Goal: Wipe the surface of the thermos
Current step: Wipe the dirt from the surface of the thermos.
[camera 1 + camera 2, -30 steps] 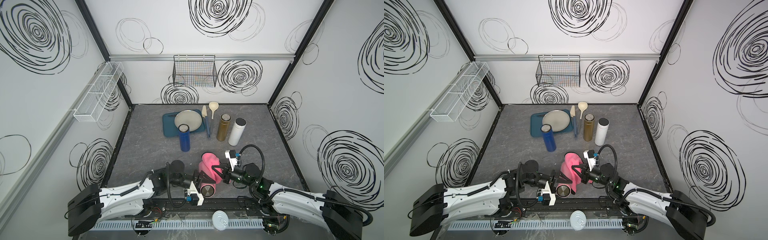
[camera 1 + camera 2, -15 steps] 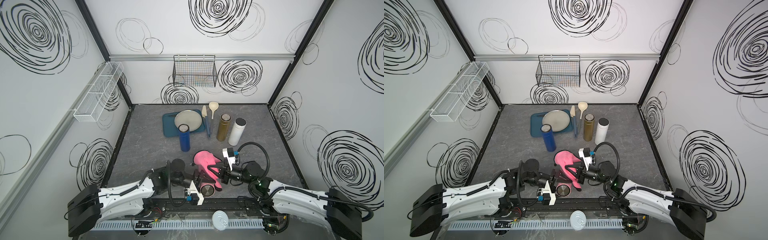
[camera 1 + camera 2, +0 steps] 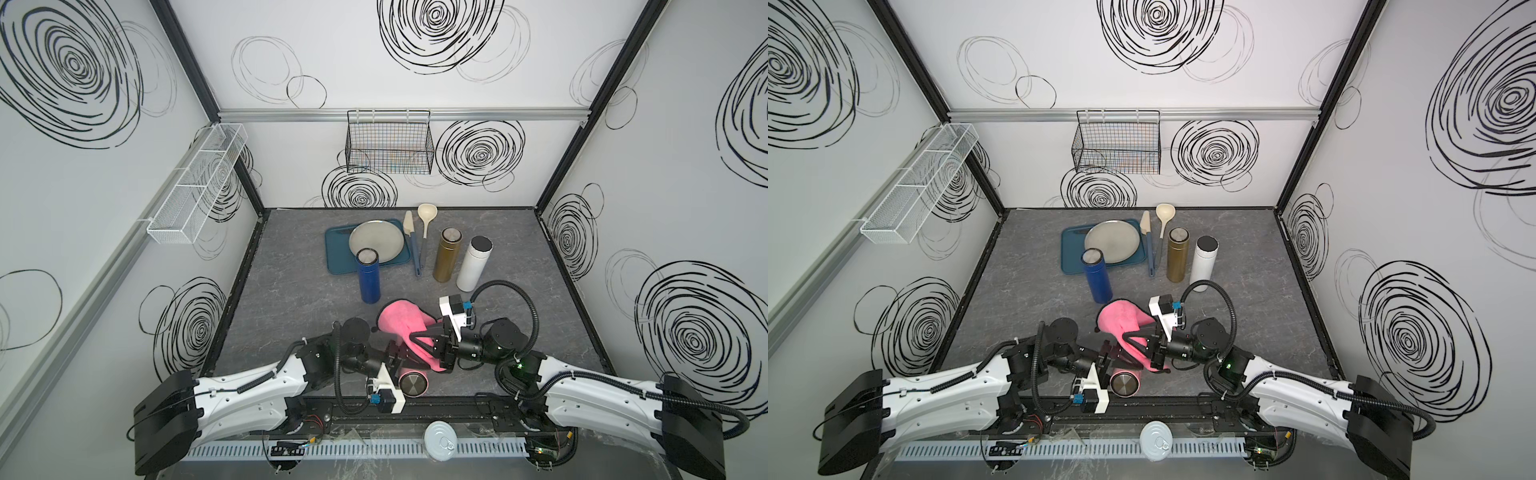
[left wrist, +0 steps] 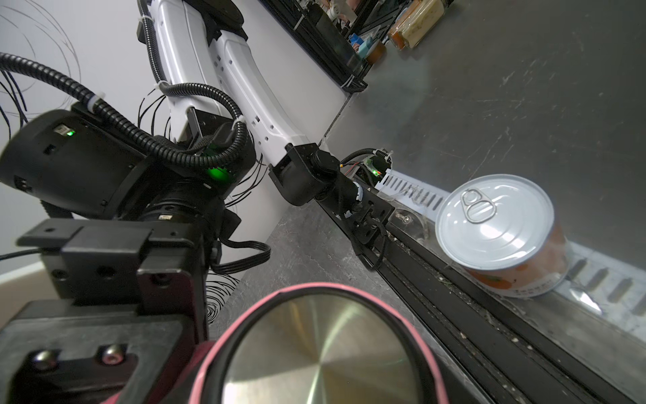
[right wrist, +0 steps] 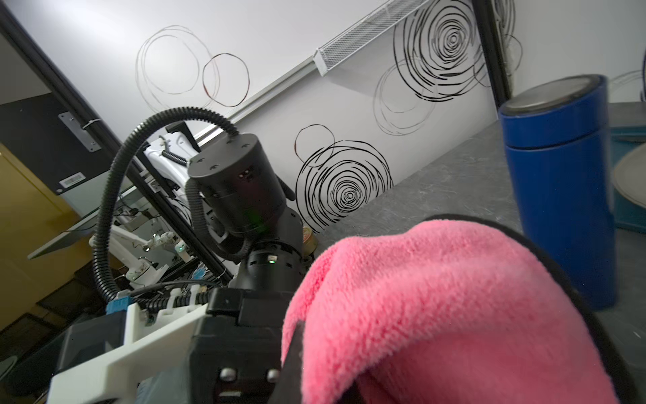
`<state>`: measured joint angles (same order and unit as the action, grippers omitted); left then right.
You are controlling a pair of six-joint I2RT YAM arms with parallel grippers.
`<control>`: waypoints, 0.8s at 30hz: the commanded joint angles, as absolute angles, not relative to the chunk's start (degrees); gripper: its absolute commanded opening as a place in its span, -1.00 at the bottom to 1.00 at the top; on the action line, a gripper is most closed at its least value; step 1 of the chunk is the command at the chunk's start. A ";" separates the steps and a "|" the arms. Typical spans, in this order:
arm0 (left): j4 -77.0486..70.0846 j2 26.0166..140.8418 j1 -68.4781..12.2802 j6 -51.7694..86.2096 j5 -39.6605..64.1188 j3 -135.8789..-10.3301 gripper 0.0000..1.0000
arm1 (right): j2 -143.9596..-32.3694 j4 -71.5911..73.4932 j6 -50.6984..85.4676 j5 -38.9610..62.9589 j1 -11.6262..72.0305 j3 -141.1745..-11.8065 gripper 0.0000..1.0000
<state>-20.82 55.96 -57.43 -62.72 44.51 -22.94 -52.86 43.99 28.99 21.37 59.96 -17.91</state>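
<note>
I read left gripper jaws clamped on pink steel-ended thermos, held up off the table near black front rail; right gripper jaws pinching fluffy pink cloth draped over it; risks: wipe pressure twists thermos loose; cloth snags upright blue flask.
</note>
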 commanded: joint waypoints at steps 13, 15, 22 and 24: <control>-45.08 53.70 -57.40 -53.84 38.75 -20.07 -1.00 | -51.72 37.44 28.74 19.77 53.85 -17.11 -1.00; -53.48 53.67 -57.47 -47.43 34.16 -18.06 -1.00 | -46.92 35.19 28.04 17.70 54.38 -16.97 -1.00; -61.25 54.24 -61.11 -29.25 16.13 -18.97 -1.00 | -43.32 35.95 29.59 9.93 54.76 -10.42 -1.00; -61.02 55.22 -62.98 -25.32 10.56 -20.05 -1.00 | -44.62 35.44 29.71 8.09 55.08 -9.61 -1.00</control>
